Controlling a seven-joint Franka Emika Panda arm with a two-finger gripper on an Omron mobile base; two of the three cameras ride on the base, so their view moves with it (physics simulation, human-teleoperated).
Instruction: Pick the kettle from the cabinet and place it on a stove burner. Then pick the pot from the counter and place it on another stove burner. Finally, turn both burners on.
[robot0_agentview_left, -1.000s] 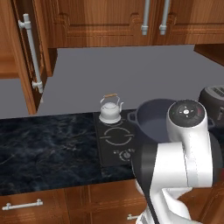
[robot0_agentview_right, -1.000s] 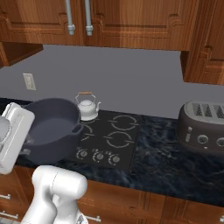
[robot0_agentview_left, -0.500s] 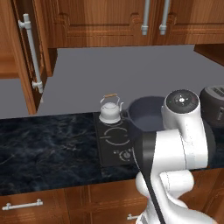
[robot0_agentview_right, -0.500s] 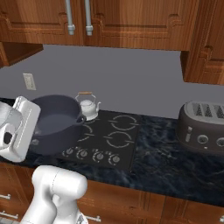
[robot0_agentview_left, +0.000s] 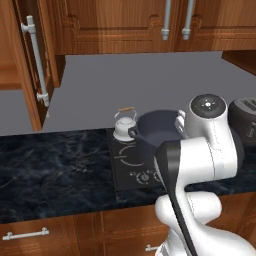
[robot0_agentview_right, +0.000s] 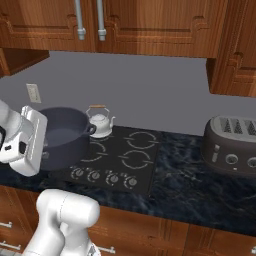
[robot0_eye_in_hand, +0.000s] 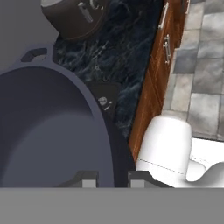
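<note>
The pot (robot0_agentview_right: 62, 137) is up off the counter (robot0_agentview_left: 55, 170), carried over the left side of the cooktop (robot0_agentview_right: 120, 162), with the gripper (robot0_eye_in_hand: 111, 178) pinching its rim: in the hand view the two dark finger tips sit either side of the grey wall, one inside and one outside, pressed close together on it. The kettle (robot0_agentview_left: 124, 125) already stands on the far left burner, and the pot hangs just beside it, one loop handle reaching toward the kettle's body; from the right base view I cannot tell whether they are touching or only very near. That is the worry from here: a wide pot held by one edge wants to tip away from the grip, and if it swings or is lowered carelessly its side could knock the small kettle off its ring, or it could slip out of the narrow pinch and land askew across the knobs (robot0_agentview_right: 102, 176) instead of on a free burner (robot0_agentview_right: 135, 161). The pot sits roughly upright, mouth facing up, round with no real long axis apart from the line through its two loop handles, which seems to run from the kettle side toward the arm. The kettle's spout points right, toward the toaster (robot0_agentview_right: 232, 146), its wooden handle bar running along the back wall.
</note>
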